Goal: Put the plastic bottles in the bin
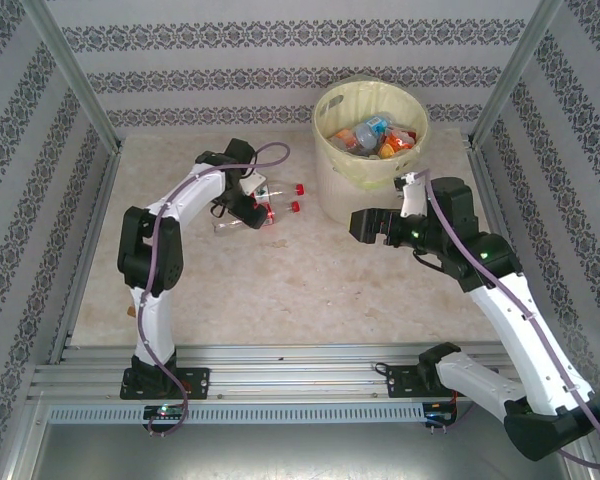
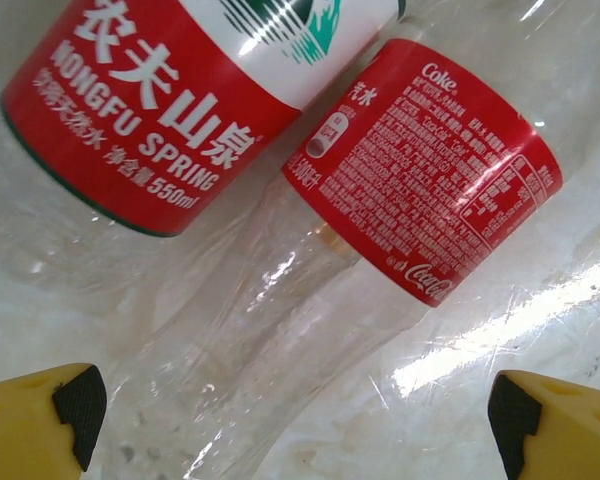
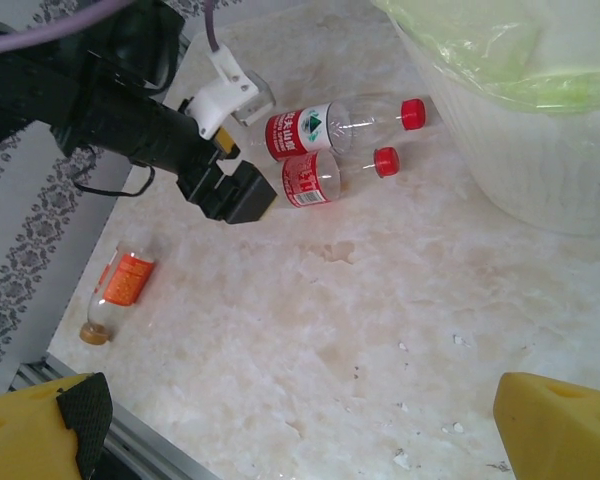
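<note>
Right wrist camera, far left: a small orange-labelled bottle (image 3: 120,285) is being shown lying on its side near the edge of the pale, marbled table (image 3: 330,330), well apart from the other loose bottles.

Moving right, the left gripper (image 1: 252,208) is being held low over two clear bottles lying side by side, red caps pointing toward the bin (image 1: 325,160). On the left wrist camera its yellow fingers (image 2: 40,425), tipped with black pads, are being held wide apart with nothing gripped. Below them the Nongfu Spring bottle (image 2: 150,130) and the Coke-labelled bottle (image 2: 420,170) are being seen close up: thin, glossy, crinkled plastic wrapped in shiny red labels.

Further right, the bin is being shown as a round, pale-yellow bucket lined with a thin yellowish bag, and a heap of bottles (image 1: 375,135) is being held inside it.

Just in front of the bin, the right gripper (image 1: 360,225) is being held above the table, yellow fingers (image 3: 560,430) spread wide and empty.
</note>
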`<state>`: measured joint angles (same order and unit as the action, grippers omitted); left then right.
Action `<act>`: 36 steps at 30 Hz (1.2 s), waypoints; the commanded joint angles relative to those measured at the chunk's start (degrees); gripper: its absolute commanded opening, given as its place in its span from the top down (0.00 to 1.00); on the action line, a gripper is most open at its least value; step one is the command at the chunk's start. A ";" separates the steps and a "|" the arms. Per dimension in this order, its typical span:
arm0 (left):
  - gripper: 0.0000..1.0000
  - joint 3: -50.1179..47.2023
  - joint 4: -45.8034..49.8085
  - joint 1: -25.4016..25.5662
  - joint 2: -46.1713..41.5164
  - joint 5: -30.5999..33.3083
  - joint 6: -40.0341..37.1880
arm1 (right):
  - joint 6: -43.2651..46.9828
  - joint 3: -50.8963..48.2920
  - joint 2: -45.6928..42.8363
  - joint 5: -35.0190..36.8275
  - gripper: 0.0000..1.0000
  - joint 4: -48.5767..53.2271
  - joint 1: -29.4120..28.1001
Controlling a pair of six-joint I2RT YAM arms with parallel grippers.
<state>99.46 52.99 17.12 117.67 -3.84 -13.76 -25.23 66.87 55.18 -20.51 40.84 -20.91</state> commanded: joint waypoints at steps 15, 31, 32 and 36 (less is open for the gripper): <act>0.06 0.69 4.43 -0.34 3.36 -3.15 2.80 | -2.15 -3.05 -1.31 -0.32 0.02 -1.97 -0.64; 0.13 -8.52 4.58 3.90 -1.17 -3.40 11.48 | -2.98 -4.98 -0.35 -0.41 0.02 -4.05 -0.77; 0.15 -9.26 4.37 4.03 -1.54 -3.75 12.22 | -3.00 -5.11 -0.25 -0.40 0.02 -4.25 -0.76; 0.20 -12.45 2.75 4.00 -2.78 -4.75 14.96 | -3.50 -5.62 0.35 -0.58 0.02 -5.48 -0.87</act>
<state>88.77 55.57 21.02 118.04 -7.53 -2.39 -27.55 62.11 55.24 -20.51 37.23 -20.91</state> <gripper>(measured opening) 0.816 0.979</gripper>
